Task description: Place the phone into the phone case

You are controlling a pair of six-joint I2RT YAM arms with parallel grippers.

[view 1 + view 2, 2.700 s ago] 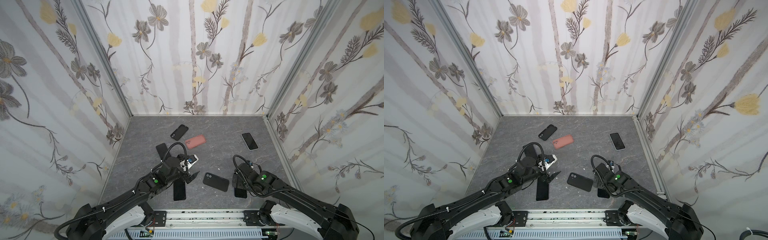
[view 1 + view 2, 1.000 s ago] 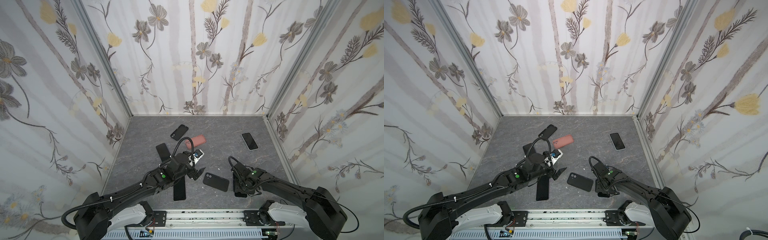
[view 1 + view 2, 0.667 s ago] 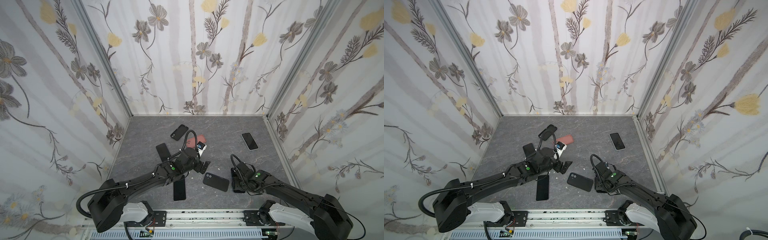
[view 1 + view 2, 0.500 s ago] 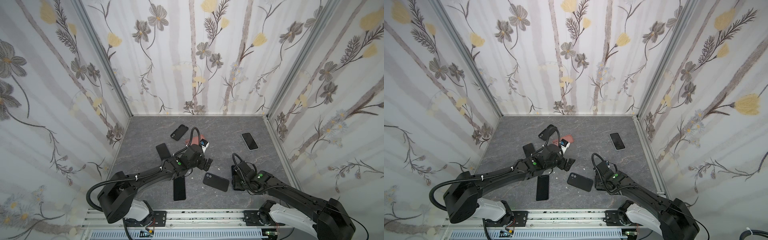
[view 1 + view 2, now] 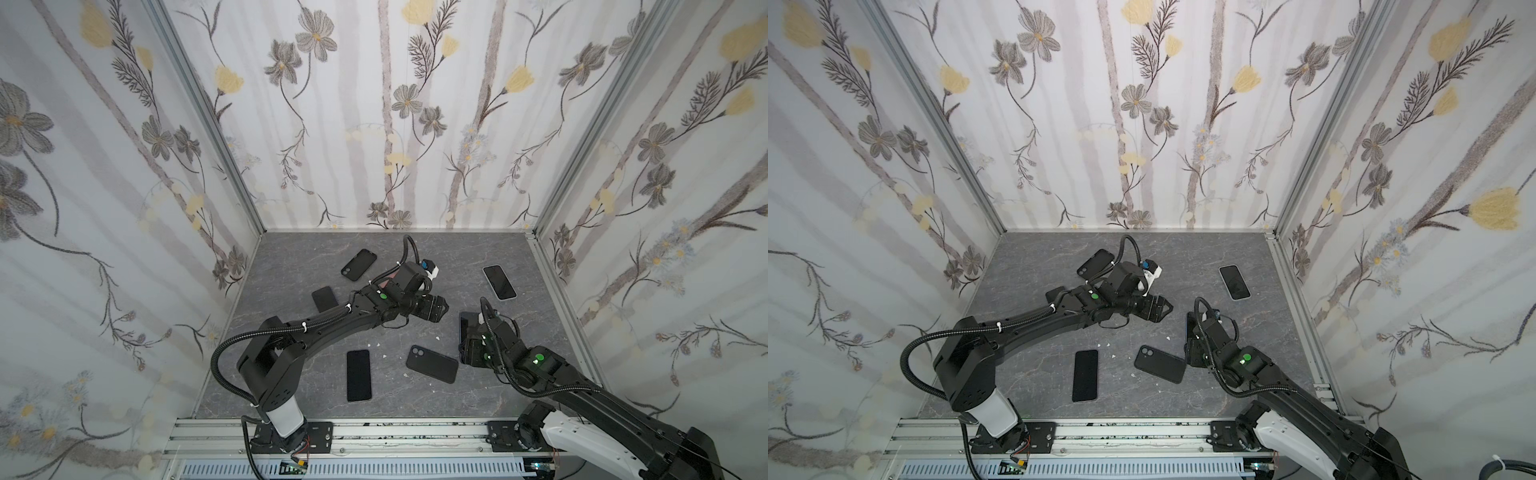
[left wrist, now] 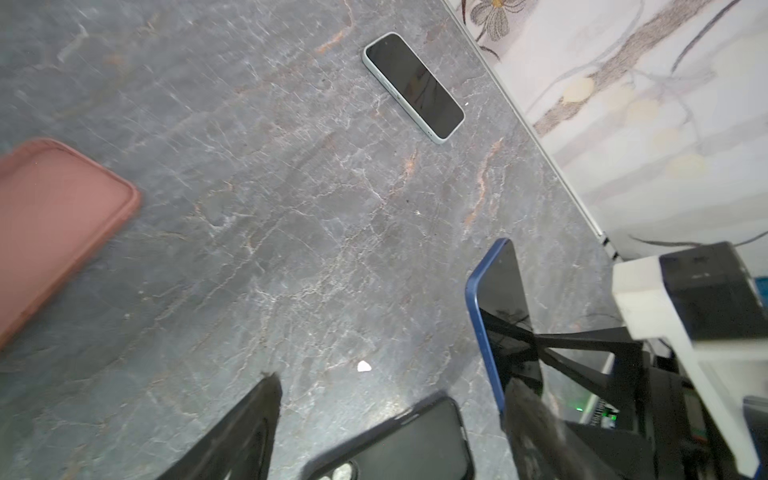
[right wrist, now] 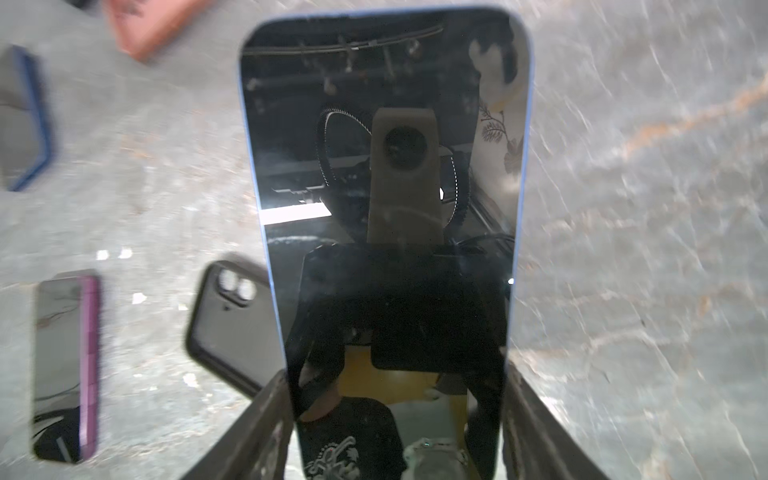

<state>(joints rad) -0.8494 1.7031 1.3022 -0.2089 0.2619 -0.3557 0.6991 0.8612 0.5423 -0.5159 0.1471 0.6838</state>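
Note:
My right gripper is shut on the edges of the phone, a blue-rimmed handset with its dark screen facing the wrist camera. Both top views show this gripper holding the phone tilted above the table at right of centre. The phone case is black, lies flat with its camera cut-out up, just left of the phone. My left gripper reaches across the middle, open, above the case, one finger close beside the phone.
A white-rimmed phone lies at the back right. A black phone lies near the front, a dark phone and a black case at the back left. A pink case sits under my left arm.
My left arm has swung from the front left across the middle toward the held phone, and its jaws have narrowed a little. The right gripper has closed on the phone, picked it up and has shifted slightly back.

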